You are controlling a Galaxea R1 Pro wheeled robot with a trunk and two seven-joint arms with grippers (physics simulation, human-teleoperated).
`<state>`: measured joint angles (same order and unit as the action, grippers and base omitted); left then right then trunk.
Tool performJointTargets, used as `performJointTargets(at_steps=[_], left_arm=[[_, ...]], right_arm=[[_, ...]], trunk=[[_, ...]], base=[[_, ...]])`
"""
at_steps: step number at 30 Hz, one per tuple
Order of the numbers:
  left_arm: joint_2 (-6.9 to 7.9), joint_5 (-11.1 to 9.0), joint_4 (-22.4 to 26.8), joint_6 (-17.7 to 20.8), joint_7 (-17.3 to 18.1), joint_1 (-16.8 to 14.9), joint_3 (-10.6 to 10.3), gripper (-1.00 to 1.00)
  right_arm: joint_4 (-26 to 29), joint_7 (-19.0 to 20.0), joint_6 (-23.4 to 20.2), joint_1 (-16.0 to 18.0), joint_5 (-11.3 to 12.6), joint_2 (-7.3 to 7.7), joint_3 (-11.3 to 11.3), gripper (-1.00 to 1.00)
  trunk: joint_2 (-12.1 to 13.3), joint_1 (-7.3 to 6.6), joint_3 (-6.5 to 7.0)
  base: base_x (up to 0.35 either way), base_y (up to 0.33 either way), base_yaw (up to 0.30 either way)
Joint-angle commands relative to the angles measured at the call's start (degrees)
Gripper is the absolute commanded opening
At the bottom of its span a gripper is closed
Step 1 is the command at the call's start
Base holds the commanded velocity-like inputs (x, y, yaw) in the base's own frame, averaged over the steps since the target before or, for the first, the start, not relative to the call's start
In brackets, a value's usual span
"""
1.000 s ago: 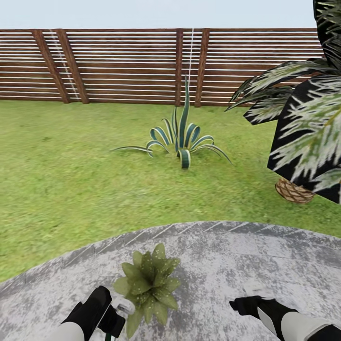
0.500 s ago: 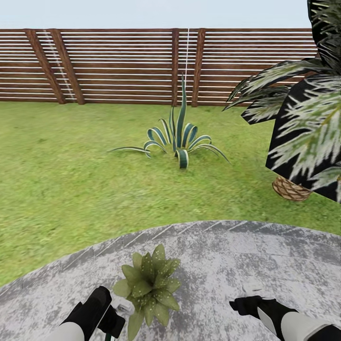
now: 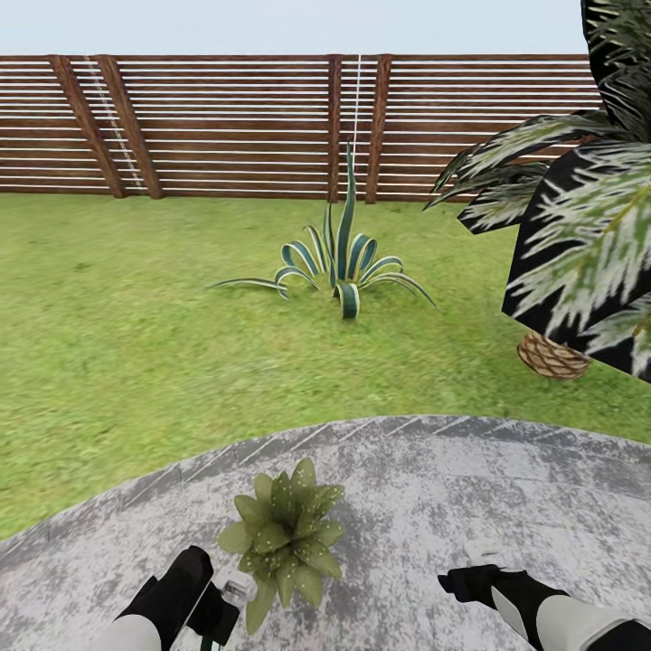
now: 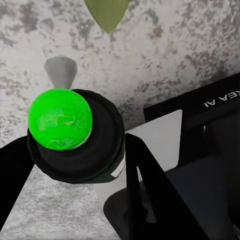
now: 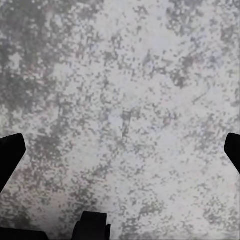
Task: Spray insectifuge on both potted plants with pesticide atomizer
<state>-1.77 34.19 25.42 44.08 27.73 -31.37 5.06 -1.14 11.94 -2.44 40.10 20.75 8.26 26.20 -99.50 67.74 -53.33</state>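
Fenced garden, paving (image 3: pixel 470 506) near the lawn edge: my left gripper (image 3: pixel 212 608) pinches the atomizer (image 4: pixel 67 135), nozzle toward the plant (image 3: pixel 282 533) for spraying; right gripper (image 3: pixel 466 579) spread, idle.

Palm (image 3: pixel 579 235) cropped at frame edge.

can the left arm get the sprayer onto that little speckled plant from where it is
Probably yes. The left gripper holds the atomizer right beside the speckled potted plant on the stone paving, and nothing stands between them. Whether the nozzle is aimed at the leaves can't be told.
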Motion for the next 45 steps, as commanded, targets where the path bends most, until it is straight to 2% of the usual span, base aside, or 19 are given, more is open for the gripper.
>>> performJointTargets(at_steps=[1,14,18,22,28,30,38,45], left_arm=[[-0.07,0.61,0.12,0.17,0.45,-0.01,0.47,-1.0],[-0.52,0.47,1.43,-0.04,0.39,-0.09,0.41,-1.0],[-1.95,0.36,4.71,-0.05,0.47,-0.09,0.39,-1.0],[-2.84,0.35,5.19,-0.05,0.48,-0.09,0.38,-1.0],[-2.59,0.42,4.88,-0.05,0.52,-0.04,0.47,-1.0],[-1.88,0.52,4.7,-0.05,0.51,-0.02,0.47,-1.0],[-1.92,0.36,4.52,-0.03,0.57,-0.02,0.47,-1.0],[-1.92,0.43,4.55,0.03,0.57,-0.02,0.47,-1.0]], right_arm=[[-0.09,0.27,-0.11,0.06,0.61,0.0,0.44,1.0],[-0.09,0.27,-0.11,0.06,0.61,0.0,0.52,1.0],[-0.09,0.27,-0.11,0.06,0.61,0.0,0.51,1.0],[-0.09,0.27,-0.11,0.06,0.61,0.0,0.45,1.0],[-0.09,0.27,-0.11,0.06,0.61,0.0,0.5,1.0],[-0.09,0.27,-0.11,0.06,0.61,0.0,0.4,1.0],[-0.09,0.27,-0.11,0.06,0.61,0.03,0.35,1.0],[-0.09,0.28,-0.11,0.06,0.69,0.02,0.35,1.0]], trunk=[[-0.02,0.0,-0.04],[-0.02,0.0,-0.61],[-0.02,0.0,-0.61],[-0.02,0.0,-0.61],[-0.02,0.0,-0.61],[-0.02,0.0,-0.61],[-0.02,0.0,-0.61],[-0.02,0.0,-0.61]], base=[[-0.003,0.0,0.0],[0.0,0.0,0.0],[0.0,0.0,0.0],[0.0,0.0,0.0],[0.0,0.0,0.0],[0.0,0.0,0.0],[-0.001,0.005,0.0],[-0.076,0.247,-0.07]])
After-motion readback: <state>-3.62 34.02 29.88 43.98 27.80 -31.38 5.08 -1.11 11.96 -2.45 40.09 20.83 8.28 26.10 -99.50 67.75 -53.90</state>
